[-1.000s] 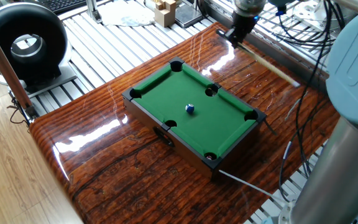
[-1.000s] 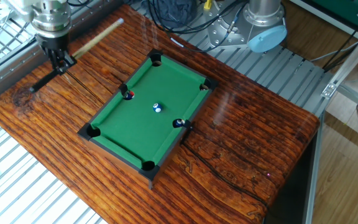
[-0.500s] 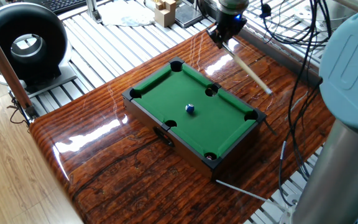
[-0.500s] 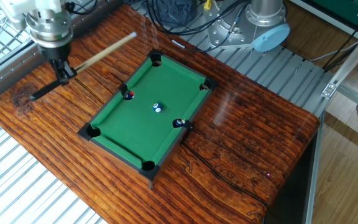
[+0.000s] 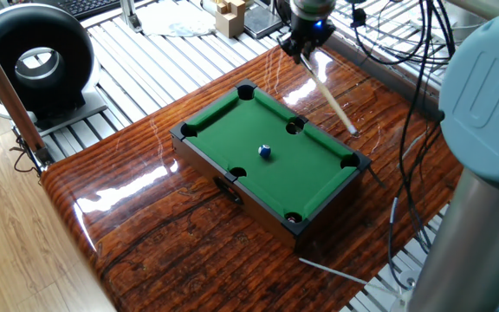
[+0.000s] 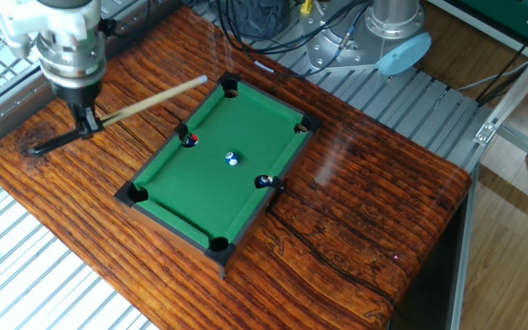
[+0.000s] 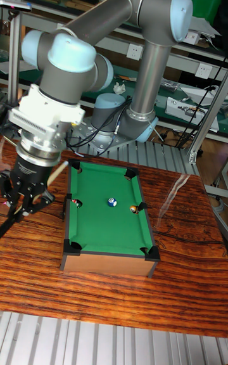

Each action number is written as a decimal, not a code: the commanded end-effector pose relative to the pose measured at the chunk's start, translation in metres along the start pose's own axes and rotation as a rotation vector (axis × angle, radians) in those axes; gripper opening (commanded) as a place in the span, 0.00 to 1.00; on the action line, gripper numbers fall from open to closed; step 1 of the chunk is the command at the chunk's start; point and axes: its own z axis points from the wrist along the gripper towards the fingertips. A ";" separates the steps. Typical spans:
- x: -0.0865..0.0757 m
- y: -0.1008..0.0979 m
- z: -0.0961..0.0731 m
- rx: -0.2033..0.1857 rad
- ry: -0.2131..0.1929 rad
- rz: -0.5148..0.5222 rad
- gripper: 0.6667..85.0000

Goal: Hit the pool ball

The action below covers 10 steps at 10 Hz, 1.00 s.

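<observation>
One pool ball [image 6: 232, 159] sits mid-felt on our mini pool table [image 6: 154, 206]; our tool [image 6: 84, 122] pinches the cue stick [image 6: 149, 98] beside it

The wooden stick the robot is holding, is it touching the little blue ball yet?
Apart. In the other fixed view the stick ends near the toy table's corner pocket, and open green felt lies between its tip and the blue ball in mid-table.
</observation>
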 end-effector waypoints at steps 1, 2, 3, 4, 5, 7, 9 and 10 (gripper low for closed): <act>-0.005 0.026 -0.001 -0.019 -0.005 0.093 0.00; -0.002 0.028 -0.001 -0.032 0.006 0.142 0.00; 0.000 0.029 -0.002 -0.036 0.015 0.182 0.00; 0.000 0.028 -0.002 -0.032 0.016 0.206 0.00; 0.001 0.030 -0.004 -0.041 0.021 0.234 0.00; 0.005 0.029 -0.008 -0.041 0.031 0.255 0.00; 0.016 0.024 -0.011 -0.012 0.064 0.240 0.00; 0.019 0.018 -0.010 0.014 0.073 0.206 0.00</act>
